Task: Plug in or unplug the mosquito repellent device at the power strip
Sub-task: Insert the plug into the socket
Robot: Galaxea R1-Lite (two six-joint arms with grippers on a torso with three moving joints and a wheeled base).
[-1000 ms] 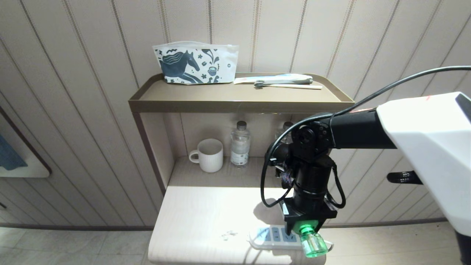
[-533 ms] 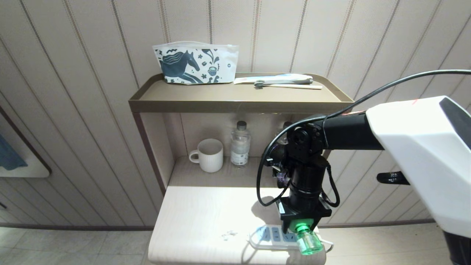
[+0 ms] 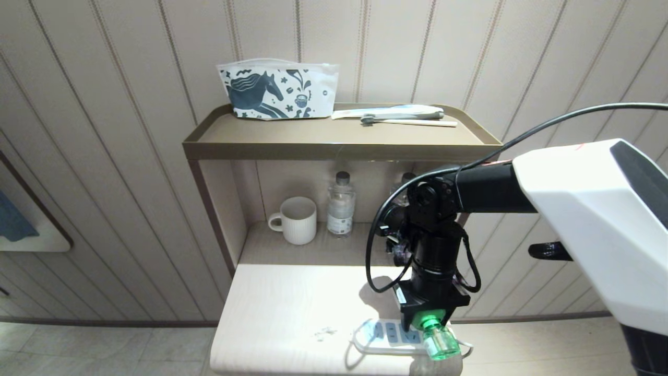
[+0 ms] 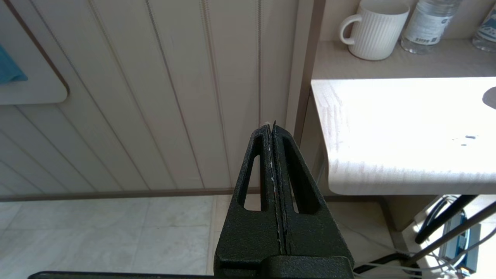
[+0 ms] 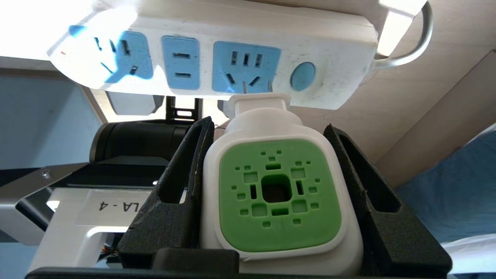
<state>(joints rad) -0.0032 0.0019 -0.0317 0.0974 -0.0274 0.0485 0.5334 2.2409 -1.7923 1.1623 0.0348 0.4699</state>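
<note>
As the arm is easing leftward and down from a second ago, the right gripper (image 3: 432,319) is carrying the mosquito repellent device (image 3: 438,339) lower over the power strip (image 3: 389,334) at the table's (image 3: 282,308) front edge. The left wrist view is showing the left gripper (image 4: 273,133) pressed closed, empty, beside the table. Only the right wrist view is revealing the fingers (image 5: 182,186) clamping the device's white body, its prongs just short of the button-end socket.
</note>
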